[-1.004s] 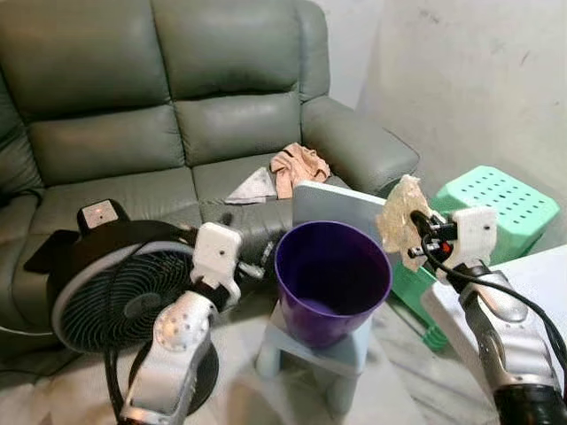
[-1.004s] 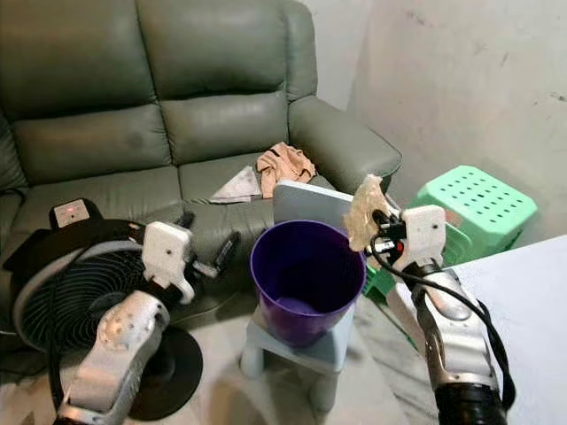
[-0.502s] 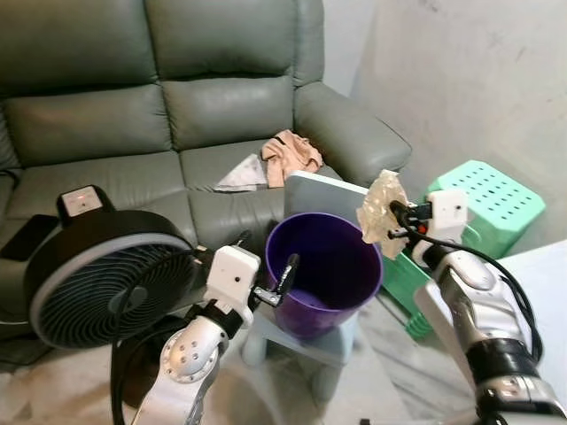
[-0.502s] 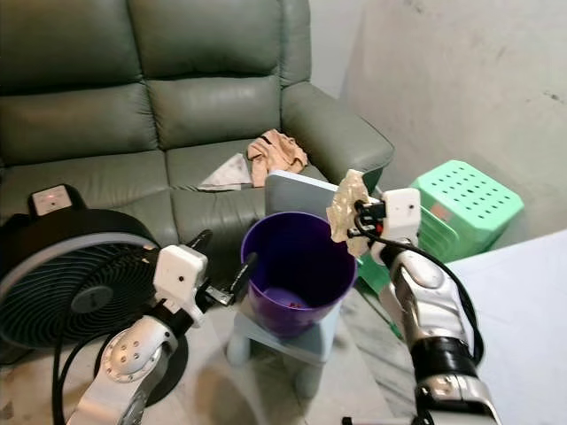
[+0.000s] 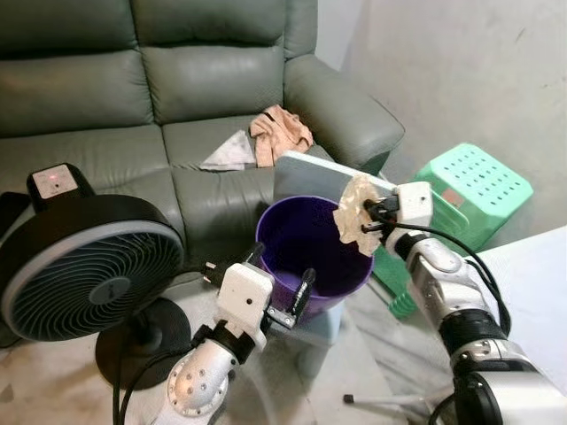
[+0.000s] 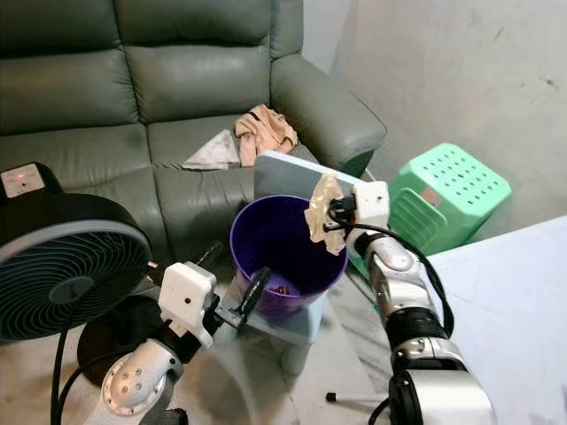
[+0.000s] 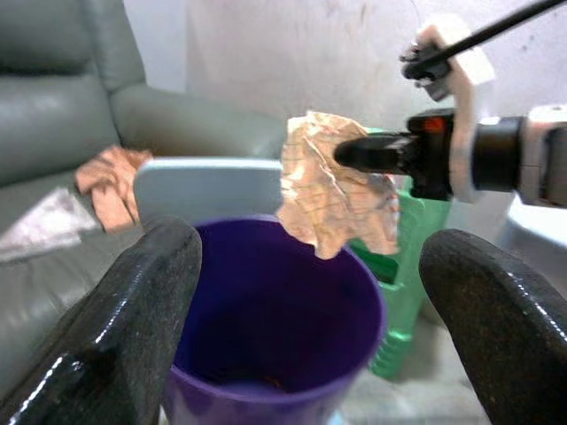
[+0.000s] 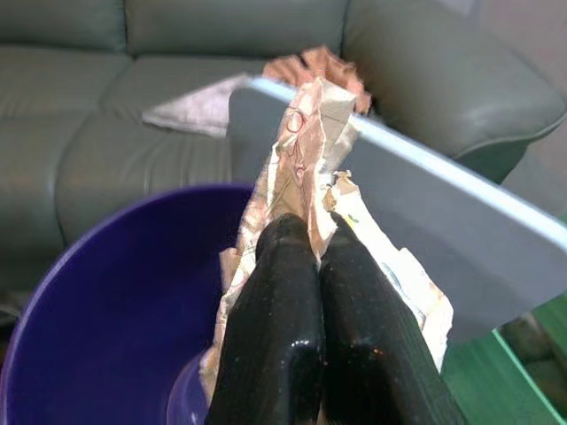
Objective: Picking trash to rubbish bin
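A purple rubbish bin [image 5: 312,252] stands on a small pale blue stool [image 5: 310,329] in front of the sofa. My right gripper [image 5: 370,212] is shut on a crumpled beige piece of paper trash [image 5: 355,217], held over the bin's right rim. The right wrist view shows the paper [image 8: 310,168] pinched between the two closed fingers [image 8: 275,319] above the bin's inside [image 8: 124,310]. My left gripper [image 5: 266,283] is open, low at the bin's near left side, its fingers [image 7: 142,301] spread wide toward the bin [image 7: 275,336].
A black floor fan [image 5: 84,266] stands at the left. The grey-green sofa [image 5: 133,106] behind holds a peach cloth [image 5: 279,133] and a grey rag [image 5: 229,152]. A grey board [image 5: 310,177] leans behind the bin. A green plastic stool [image 5: 469,190] stands at the right, by a white surface [image 5: 540,274].
The camera has moved closer and rightward. My right gripper has carried the paper leftward over the bin's rim. My left gripper has come forward beside the bin.
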### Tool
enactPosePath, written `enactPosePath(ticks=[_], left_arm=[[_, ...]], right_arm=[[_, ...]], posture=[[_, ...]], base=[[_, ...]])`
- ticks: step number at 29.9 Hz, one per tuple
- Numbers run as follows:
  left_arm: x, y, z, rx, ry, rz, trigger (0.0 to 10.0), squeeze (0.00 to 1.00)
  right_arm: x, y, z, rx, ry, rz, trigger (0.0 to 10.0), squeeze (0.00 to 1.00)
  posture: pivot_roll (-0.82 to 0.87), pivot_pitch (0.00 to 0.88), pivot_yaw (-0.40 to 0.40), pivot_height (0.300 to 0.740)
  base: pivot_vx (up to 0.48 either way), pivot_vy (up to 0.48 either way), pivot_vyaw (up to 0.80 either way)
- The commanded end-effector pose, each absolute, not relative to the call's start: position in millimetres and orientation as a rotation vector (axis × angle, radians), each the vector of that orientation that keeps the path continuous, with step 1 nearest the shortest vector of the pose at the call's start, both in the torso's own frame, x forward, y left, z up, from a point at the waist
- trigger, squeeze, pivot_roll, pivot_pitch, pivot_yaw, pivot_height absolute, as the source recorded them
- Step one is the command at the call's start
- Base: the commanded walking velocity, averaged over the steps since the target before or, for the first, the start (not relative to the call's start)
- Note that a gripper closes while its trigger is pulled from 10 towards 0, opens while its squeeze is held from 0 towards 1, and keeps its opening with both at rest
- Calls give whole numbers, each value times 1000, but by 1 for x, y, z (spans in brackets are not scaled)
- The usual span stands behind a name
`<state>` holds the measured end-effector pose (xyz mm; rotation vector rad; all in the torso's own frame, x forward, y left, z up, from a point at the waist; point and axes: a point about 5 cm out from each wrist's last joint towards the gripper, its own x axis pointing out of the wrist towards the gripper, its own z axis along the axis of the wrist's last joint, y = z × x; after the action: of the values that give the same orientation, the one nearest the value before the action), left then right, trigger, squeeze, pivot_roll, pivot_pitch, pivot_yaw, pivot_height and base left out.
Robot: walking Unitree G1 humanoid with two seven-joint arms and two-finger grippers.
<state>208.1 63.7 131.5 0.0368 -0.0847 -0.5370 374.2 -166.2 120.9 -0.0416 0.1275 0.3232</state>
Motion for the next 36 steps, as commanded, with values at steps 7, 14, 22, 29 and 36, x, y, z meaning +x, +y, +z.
enactPosePath(ticks=[7,14,22,29,36], left_arm=[[194,51,135,22,-64,-567,10000,0],[191,49,135,14,-54,-562,10000,0],[192,51,136,21,-54,-547,10000,0],[194,52,137,21,-59,-544,10000,0],[195,52,138,23,-63,-546,10000,0]], right_arm=[[376,-149,114,-100,169,387,10000,0],[378,-145,115,-114,171,400,10000,0],[379,-144,118,-70,154,412,10000,855],[380,-140,122,-35,129,433,10000,1000],[382,-137,128,-4,98,466,10000,1000]], posture=[[169,251,-192,740],[180,250,-197,740],[192,242,-198,740],[197,234,-199,740],[199,229,-195,740]], base=[[0,0,0],[0,0,0],[0,0,0],[0,0,0],[0,0,0]])
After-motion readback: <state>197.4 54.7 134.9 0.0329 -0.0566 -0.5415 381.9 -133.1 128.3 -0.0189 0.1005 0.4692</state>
